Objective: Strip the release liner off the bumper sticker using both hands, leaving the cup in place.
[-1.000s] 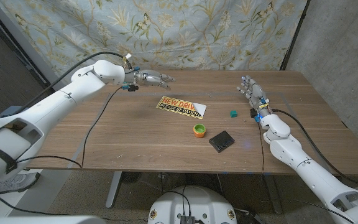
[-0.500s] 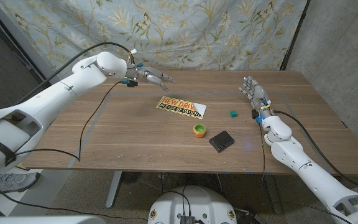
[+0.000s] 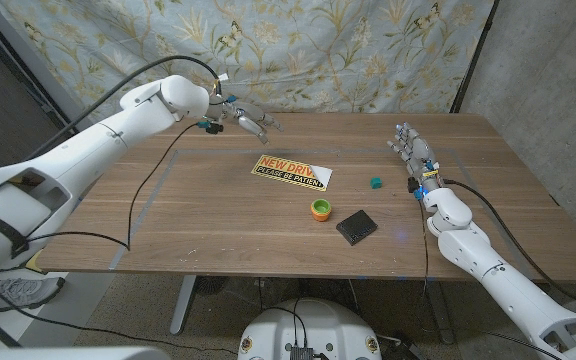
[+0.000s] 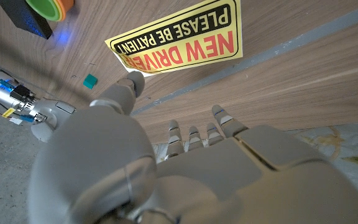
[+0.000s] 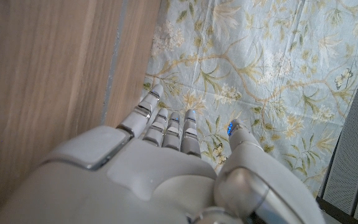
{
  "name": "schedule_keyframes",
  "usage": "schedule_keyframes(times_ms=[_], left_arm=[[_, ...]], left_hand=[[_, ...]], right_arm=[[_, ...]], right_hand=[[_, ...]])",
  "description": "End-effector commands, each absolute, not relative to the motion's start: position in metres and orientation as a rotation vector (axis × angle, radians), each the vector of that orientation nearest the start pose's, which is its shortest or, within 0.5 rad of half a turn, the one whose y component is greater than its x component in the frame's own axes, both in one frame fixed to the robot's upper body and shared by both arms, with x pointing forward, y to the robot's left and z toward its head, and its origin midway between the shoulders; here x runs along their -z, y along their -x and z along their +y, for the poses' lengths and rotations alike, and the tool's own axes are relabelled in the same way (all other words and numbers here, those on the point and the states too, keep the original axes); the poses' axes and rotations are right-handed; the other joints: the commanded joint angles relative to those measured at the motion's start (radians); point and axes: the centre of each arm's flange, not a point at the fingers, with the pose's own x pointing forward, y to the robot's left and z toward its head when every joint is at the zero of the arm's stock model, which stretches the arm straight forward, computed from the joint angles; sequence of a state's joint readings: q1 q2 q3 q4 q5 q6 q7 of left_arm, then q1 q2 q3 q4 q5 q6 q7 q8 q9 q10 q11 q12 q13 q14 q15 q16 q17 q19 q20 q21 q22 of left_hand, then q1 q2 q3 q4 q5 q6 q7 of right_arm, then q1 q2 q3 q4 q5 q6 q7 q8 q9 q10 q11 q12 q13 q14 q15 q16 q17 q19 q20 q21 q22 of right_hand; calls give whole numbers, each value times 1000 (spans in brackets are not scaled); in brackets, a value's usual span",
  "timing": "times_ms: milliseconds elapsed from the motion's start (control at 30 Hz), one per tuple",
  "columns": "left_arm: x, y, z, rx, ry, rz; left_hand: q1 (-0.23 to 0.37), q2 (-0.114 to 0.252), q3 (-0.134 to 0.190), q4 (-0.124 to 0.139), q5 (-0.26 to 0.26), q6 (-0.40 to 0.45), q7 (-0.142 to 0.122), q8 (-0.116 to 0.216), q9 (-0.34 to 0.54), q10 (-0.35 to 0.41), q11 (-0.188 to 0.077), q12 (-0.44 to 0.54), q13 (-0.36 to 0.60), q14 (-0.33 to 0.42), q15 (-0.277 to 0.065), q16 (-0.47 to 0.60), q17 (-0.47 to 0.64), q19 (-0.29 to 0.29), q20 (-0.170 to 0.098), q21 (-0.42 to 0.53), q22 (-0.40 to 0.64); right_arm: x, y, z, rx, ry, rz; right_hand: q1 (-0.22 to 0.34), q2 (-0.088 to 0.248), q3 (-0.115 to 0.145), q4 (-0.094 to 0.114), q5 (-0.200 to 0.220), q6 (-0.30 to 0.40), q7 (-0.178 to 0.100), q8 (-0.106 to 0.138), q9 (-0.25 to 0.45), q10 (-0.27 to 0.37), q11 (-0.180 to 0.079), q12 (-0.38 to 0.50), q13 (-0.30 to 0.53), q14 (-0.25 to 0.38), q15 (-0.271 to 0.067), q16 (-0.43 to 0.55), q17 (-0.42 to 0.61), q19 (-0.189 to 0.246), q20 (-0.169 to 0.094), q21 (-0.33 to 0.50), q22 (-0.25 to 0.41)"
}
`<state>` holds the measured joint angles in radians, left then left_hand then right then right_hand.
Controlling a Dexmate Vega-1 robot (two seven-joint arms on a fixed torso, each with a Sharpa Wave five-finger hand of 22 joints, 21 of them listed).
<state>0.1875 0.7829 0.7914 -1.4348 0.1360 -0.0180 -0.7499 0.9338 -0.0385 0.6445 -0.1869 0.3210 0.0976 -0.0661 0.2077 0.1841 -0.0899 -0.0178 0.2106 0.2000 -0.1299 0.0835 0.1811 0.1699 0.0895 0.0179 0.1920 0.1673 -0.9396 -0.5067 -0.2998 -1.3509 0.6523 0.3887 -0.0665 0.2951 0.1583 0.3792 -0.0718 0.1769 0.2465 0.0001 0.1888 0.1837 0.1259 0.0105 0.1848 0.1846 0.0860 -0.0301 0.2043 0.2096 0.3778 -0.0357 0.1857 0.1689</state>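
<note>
Left hand [image 3: 249,122] hovers open, near bumper sticker [image 3: 291,172].

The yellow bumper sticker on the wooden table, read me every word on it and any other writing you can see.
"NEW DRIVER", red letters on the yellow rectangular bumper sticker.
"PLEASE BE PATIENT", yellow letters on the sticker's black band below.
No other readable text on the orange-and-green cup, black square pad or small green cube.
</note>
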Motion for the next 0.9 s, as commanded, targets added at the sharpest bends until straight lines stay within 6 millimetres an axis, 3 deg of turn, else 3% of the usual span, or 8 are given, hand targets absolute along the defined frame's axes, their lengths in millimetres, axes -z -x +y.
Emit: schedule_keyframes(times_ms=[33, 367, 900], left_arm=[[-178, -630, 202, 605, -1615, -329], [-185, -632, 183, 616, -1709, -374], [-192, -639, 156, 680, -1822, -414]], left_hand=[[16, -13, -12, 2, -17, -12, -1, -4, 2, -17, 0, -2, 4, -13, -2, -2, 6, -9, -3, -3, 4], [44, -31, -34, 11, -57, 49, 5, 16, 4, 10, -10, 13, 5, 7, -9, 6, 6, 8, -4, 4, 5], [78, -26, -45, 15, -81, 122, 3, 36, 8, 25, -15, 19, 6, 28, -19, 8, 6, 29, 0, 9, 7]], right_arm=[[45, -625, -325, -67, -136, -674], [48, -618, -334, -42, -160, -685], [50, -611, -346, 4, -195, -705]], right_hand=[[11, 2, -1, -7, 1, 2, 3, 3, 4, -4, 2, 6, 5, -2, -1, 7, 0, 3, 12, 7, 2], [11, 2, -2, -8, 1, -1, 4, 2, 5, -7, 8, 5, 5, -5, 1, 7, 0, 3, 12, 8, 3], [10, 2, -3, -8, 1, -3, 4, 2, 5, -20, 16, 3, 5, -9, 6, 7, 0, -1, 12, 7, 3]])
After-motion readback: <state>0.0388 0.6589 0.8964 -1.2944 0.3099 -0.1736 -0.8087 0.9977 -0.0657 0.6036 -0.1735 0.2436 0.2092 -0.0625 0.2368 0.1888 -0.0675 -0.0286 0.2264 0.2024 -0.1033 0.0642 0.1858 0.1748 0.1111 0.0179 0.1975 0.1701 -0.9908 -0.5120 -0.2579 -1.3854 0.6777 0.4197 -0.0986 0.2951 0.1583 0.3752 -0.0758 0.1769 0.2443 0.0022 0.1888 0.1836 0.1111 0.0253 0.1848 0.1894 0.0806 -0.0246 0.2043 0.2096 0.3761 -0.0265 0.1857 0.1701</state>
